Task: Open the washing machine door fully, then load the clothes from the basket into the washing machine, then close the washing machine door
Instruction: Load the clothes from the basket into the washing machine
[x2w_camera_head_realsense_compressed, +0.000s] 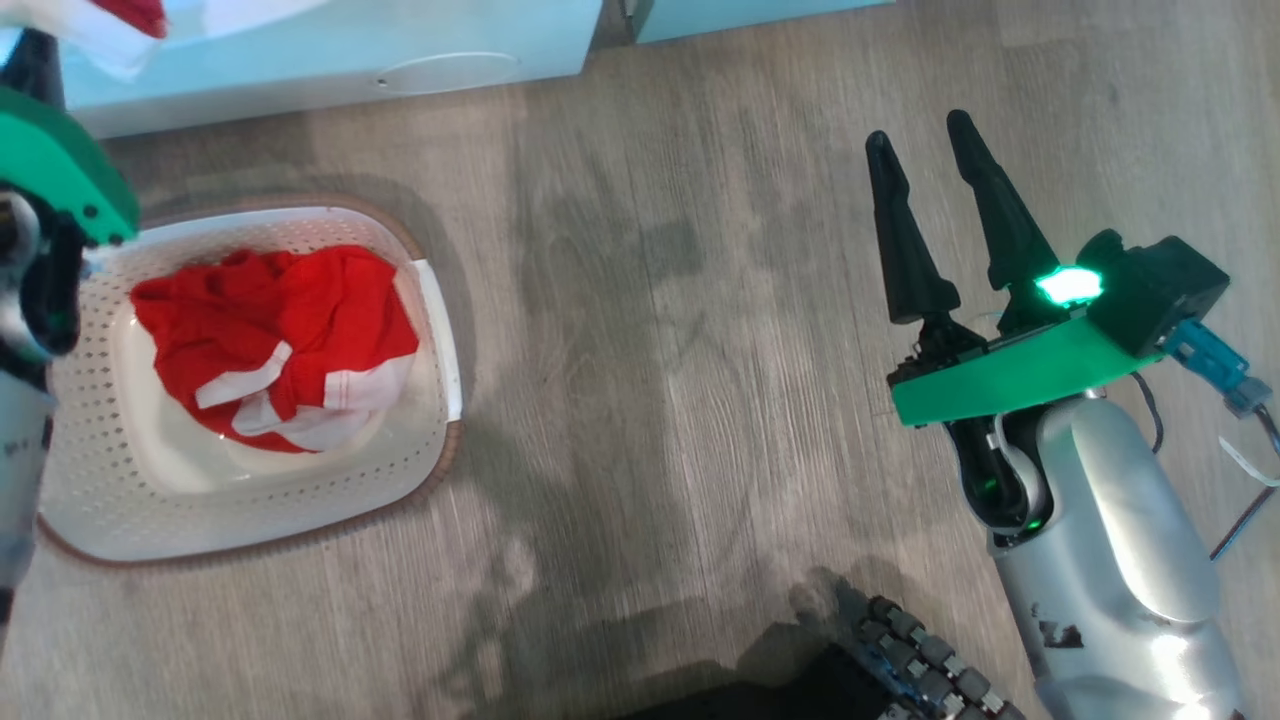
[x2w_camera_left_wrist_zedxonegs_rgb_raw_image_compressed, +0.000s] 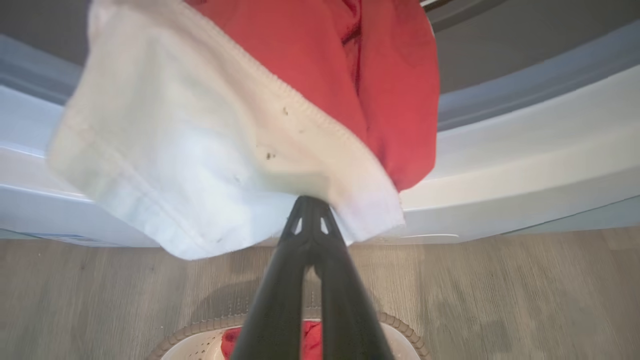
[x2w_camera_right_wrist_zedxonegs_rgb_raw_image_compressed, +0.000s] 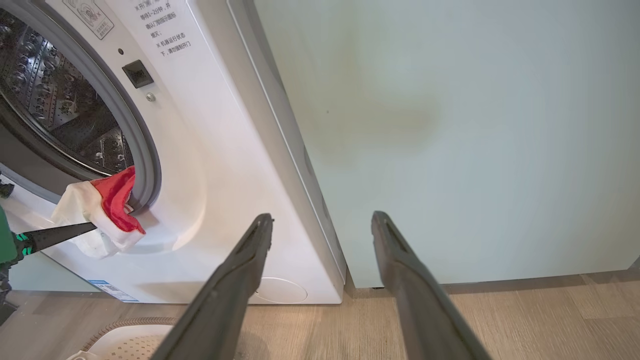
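At the washer mouth, left gripper is clamped on a garment hem; it looks light, limp, snag-prone, best pinched by bunched folds; right gripper gapes.

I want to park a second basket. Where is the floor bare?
Bare grey wood-look floor lies between the cream perforated plastic basket and the open right gripper. Crowded: the mouth of the white washing machine, where the shut left gripper holds a red-and-white garment.

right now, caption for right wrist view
Right end effector open before the washing machine; left end effector holds clothes at the gasket.
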